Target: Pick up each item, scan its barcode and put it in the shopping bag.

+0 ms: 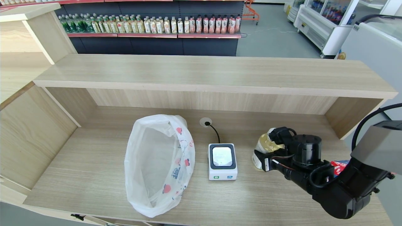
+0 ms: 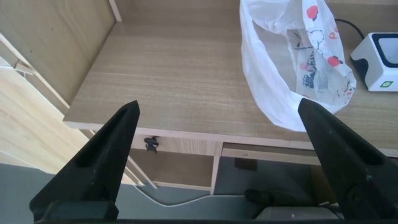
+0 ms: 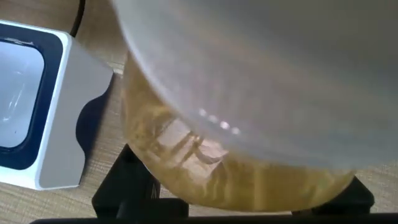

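Fingers, right gripper (image 1: 268, 145): closed on gold bottle (image 1: 263, 142), lower right.
Fingers, left gripper (image 2: 219, 112): spread wide.
Shopping bag (image 1: 187, 157): laid centre-left.

right arm (image 1: 333, 188): glossy black | wrist (image 1: 307, 145): black cylinder | cables (image 1: 377, 113): black, looped | left pincer (image 2: 219, 107): black wedge fingers (image 2: 99, 168)

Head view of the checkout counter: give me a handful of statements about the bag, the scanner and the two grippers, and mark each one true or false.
1. The shopping bag lies on the robot's left of the barcode scanner. True.
2. The gold-coloured container is inside the bag. False: it is on the scanner's right, in the right gripper.
3. The left gripper is shut on the bag. False: it is open, empty and apart from the bag.
4. The scanner's cable runs to a grommet in the counter behind it. True.
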Tool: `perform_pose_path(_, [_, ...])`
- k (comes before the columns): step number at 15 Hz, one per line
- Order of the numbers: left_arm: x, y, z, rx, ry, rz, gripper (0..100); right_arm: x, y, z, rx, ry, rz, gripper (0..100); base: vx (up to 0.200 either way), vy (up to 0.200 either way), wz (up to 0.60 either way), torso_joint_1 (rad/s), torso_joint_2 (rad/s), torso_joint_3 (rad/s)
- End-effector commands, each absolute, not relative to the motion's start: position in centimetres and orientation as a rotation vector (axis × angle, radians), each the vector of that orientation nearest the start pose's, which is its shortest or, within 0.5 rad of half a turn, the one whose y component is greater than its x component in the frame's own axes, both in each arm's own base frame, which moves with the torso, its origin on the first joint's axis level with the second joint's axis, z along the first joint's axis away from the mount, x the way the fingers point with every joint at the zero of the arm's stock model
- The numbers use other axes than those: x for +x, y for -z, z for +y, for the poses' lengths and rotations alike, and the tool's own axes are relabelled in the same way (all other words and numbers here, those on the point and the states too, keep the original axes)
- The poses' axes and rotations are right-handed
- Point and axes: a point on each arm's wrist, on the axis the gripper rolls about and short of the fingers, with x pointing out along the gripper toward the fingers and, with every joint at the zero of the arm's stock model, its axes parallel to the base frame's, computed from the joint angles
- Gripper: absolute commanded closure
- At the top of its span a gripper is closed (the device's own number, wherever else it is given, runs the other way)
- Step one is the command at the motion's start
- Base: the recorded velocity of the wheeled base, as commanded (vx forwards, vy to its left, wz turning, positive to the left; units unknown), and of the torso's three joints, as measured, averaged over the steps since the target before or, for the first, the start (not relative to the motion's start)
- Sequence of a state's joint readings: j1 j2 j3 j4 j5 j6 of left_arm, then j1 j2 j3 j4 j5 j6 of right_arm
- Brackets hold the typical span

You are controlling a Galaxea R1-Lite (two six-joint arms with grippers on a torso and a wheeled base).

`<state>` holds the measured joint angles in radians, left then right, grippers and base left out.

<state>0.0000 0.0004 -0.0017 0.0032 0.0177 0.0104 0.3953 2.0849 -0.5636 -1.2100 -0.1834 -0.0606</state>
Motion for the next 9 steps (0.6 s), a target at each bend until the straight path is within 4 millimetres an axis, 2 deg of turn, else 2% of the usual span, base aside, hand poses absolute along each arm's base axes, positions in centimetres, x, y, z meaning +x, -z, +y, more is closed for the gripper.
perform_pose_path(1, [-2.3, -7.6, 0.0, 0.011, -0.017, 0.002, 0, 30.5, -5.4, 12.4, -0.163, -0.222, 0.309, 100, 0.0, 0.0, 0.0, 0.0, 0.0, 0.0])
perform_pose_path(4, [-2.3, -7.6, 0.0, 0.011, -0.02, 0.002, 0, 30.6, -5.9, 12.5, -0.145, -0.265, 0.281, 100, 0.0, 0.0, 0.0, 0.0, 0.0, 0.0])
perform_pose_path(6, [-2.3, -7.6, 0.0, 0.011, -0.018, 0.002, 0, 30.1, -8.8, 11.8, -0.106, -0.337, 0.212, 100, 0.0, 0.0, 0.0, 0.0, 0.0, 0.0])
perform_pose_path(8, [-2.3, -7.6, 0.0, 0.011, -0.018, 0.002, 0, 28.9, -12.5, 8.8, -0.05, -0.481, 0.213, 100, 0.0, 0.0, 0.0, 0.0, 0.0, 0.0])
perform_pose_path(9, [-2.3, -7.6, 0.0, 0.011, -0.018, 0.002, 0, 28.7, -13.1, 8.0, -0.04, -0.509, 0.227, 100, 0.0, 0.0, 0.0, 0.0, 0.0, 0.0])
